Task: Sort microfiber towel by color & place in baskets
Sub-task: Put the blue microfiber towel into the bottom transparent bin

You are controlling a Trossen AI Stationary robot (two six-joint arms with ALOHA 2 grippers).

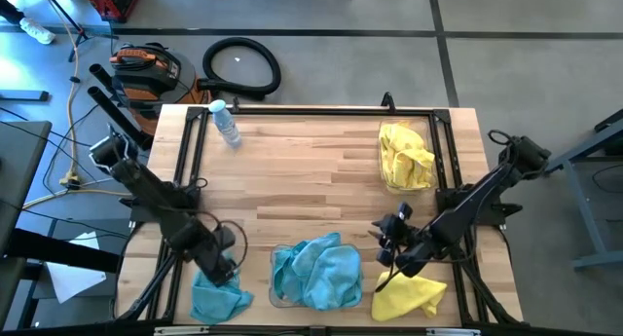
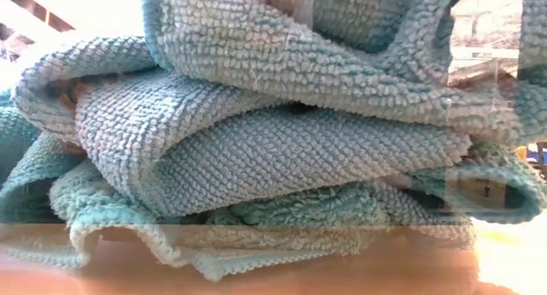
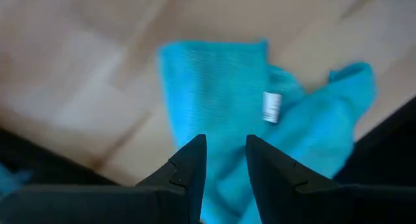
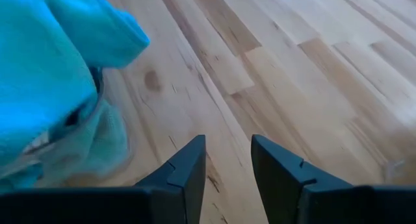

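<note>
Left tool (image 3: 221, 162) hung over loose teal towel (image 1: 218, 299) beside full teal basket (image 1: 280, 299), fingers narrowly parted, empty. Right tool (image 4: 227, 160) hung beside the same basket, fingers parted, empty. Pinch a raised fold before lifting.

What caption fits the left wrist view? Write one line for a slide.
Left gripper, fingers parted, hovers above a teal towel on the wooden table.

From table height I see the teal towels (image 2: 282, 150) filling most of the frame, hiding most of the room behind. The left tool (image 1: 226, 275) covers part of a teal towel (image 1: 216, 301) cut off at the worktop's near edge.
</note>
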